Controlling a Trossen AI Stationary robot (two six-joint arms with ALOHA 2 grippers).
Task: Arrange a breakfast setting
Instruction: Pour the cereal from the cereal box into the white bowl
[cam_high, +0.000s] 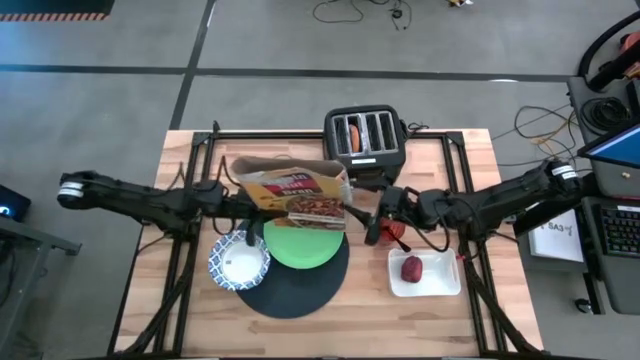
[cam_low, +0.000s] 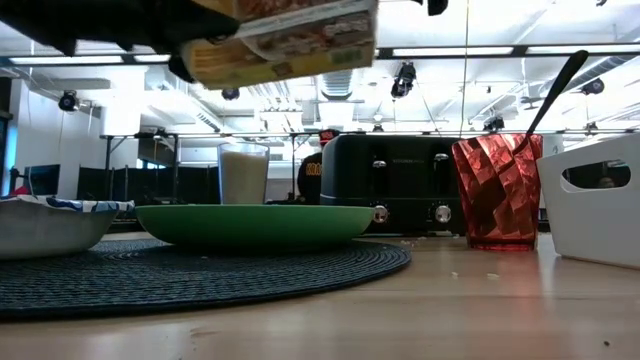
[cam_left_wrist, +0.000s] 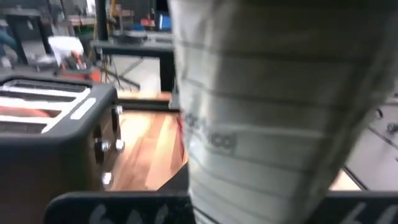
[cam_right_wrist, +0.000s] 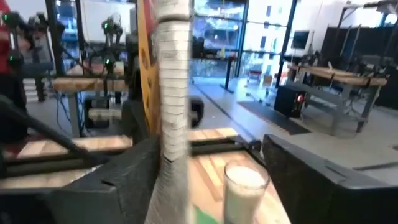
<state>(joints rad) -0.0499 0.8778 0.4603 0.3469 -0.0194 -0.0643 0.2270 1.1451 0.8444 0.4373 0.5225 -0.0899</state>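
High view: a cereal box (cam_high: 300, 195) hangs in the air at mid-frame, over the far edge of the green plate (cam_high: 300, 247).
Left gripper (cam_high: 243, 203) is clamped on the box's left end; right gripper (cam_high: 372, 215) sits just off its right end, jaws spread wide. Lower centre, the plate and patterned bowl (cam_high: 238, 262) rest on the round dark placemat (cam_high: 300, 292); the red cup (cam_high: 397, 238) stands right of them, the dark red fruit (cam_high: 412, 268) in a white tray (cam_high: 440, 280) below.

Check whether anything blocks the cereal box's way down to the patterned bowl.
Nothing visible does. The cereal box, clamped in the left hand, hangs over the green plate; the patterned bowl sits uncovered beside the plate. A milk glass stands behind the plate.
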